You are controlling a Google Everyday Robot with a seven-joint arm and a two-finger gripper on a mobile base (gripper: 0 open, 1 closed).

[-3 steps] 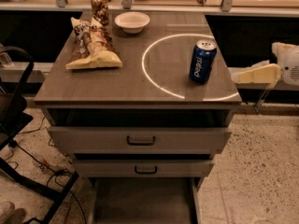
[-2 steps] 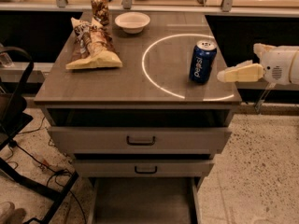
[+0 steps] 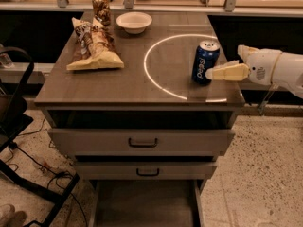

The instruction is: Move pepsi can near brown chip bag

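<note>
The pepsi can (image 3: 205,62) stands upright on the right side of the brown table top (image 3: 137,86), just inside a white circle line. The brown chip bag (image 3: 94,45) lies at the back left of the table, its pale yellow-tan end toward the front. My gripper (image 3: 223,72) comes in from the right at can height, its pale tip right next to the can's right side. It holds nothing.
A white bowl (image 3: 134,21) and a brownish patterned can (image 3: 101,8) stand at the back of the table. Three drawers (image 3: 142,142) are below the top. A black chair frame (image 3: 19,126) stands at the left, with cables on the floor.
My gripper has moved left from beyond the table's right edge to right beside the pepsi can. The can and the bag have not moved.
</note>
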